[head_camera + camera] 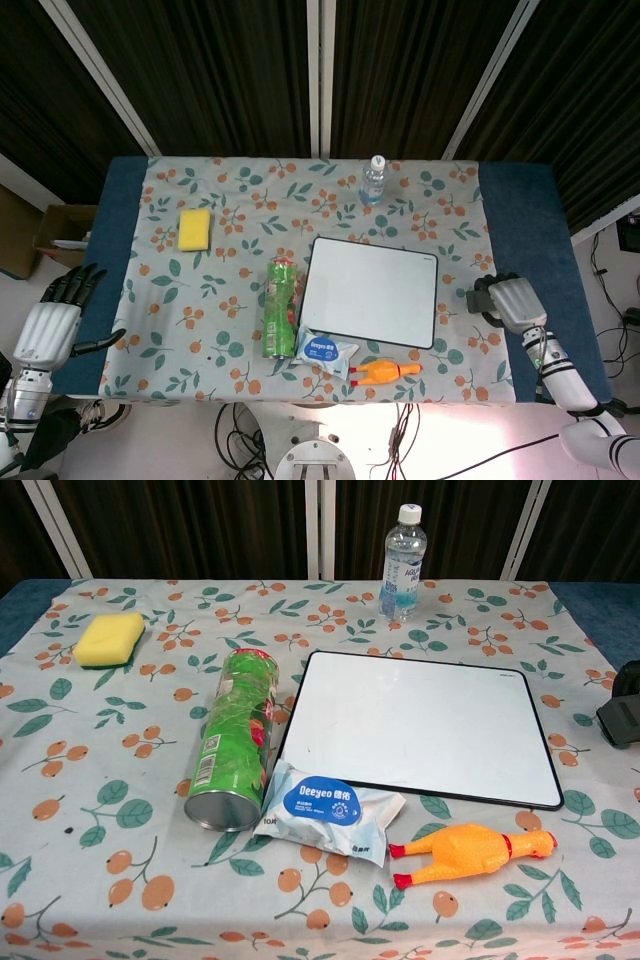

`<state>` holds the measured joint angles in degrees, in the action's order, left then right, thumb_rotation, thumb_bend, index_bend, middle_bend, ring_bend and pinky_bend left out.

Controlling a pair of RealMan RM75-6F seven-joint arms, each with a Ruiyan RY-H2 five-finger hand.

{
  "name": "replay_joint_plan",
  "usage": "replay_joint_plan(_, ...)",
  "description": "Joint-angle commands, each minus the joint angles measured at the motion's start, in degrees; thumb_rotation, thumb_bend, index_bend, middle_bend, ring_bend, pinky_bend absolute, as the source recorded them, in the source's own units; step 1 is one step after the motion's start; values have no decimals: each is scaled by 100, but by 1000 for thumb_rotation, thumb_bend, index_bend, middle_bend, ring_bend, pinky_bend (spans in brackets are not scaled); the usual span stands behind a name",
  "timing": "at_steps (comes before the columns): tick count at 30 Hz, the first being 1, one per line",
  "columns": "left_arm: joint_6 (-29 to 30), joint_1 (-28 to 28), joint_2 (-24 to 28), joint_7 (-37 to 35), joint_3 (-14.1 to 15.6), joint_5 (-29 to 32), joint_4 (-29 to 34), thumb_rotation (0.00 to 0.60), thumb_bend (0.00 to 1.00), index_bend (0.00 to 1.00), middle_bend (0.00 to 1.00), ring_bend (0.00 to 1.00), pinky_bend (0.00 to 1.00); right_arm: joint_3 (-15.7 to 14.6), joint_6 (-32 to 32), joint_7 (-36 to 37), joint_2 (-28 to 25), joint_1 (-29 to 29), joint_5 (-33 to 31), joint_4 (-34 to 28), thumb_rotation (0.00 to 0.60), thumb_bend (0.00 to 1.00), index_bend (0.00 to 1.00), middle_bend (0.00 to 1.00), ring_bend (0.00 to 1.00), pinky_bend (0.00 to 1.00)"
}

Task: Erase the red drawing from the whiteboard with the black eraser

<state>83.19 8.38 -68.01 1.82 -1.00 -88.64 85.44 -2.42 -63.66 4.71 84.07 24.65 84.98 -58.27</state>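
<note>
At mid-right of the head view, the right hand grips the black eraser beside a whiteboard showing no red; left hand hangs spread.

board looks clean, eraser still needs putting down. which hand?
Right. The right hand already holds the black eraser just above the cloth, right of the whiteboard. The left hand hangs open off the table's far left edge.
</note>
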Motion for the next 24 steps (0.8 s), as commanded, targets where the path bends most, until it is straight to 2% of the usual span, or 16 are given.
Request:
replay_joint_plan(1,40,-2,-18,-11,-9,-26,-23,0,19,91,66,51,152,-44,134,25,-76,16,36,-50,600,107,72,124,83,169)
replay_joint_plan(2,54,-4,-23,-11,-12,-30,-33,0,19,91,66,51,152,-25,141,-49,-113,7,11,-97,600,44,7,39,12,63)
replay_joint_plan(4,63,-8,-25,-5,-14,-28,-38,0,20,91,66,51,152,8,75,-52,-163,-24,5,-206,600,1,0,0,0,3)
replay_joint_plan(10,96,-33,-14,32,-18,-7,-3,0,20,91,66,51,152,79,-472,164,-443,-258,111,-602,600,0,0,0,0,0)
replay_joint_plan(13,156,-58,23,115,-25,-13,50,0,20,91,66,51,152,152,-993,-145,-833,-533,65,-1069,600,0,0,0,0,0)
replay_joint_plan(17,208,-75,115,253,-88,57,117,0,20,91,66,51,152,392,-1752,-533,-1519,-1104,-400,-1836,600,0,0,0,0,0)
replay_joint_plan(20,213,-86,151,258,-123,124,139,0,20,91,66,51,152,529,-2216,-460,-1763,-1472,-639,-1960,600,0,0,0,0,0)
replay_joint_plan(24,189,-82,180,264,-151,181,146,0,20,91,66,51,152,588,-2675,-114,-1784,-1811,-620,-1868,600,0,0,0,0,0)
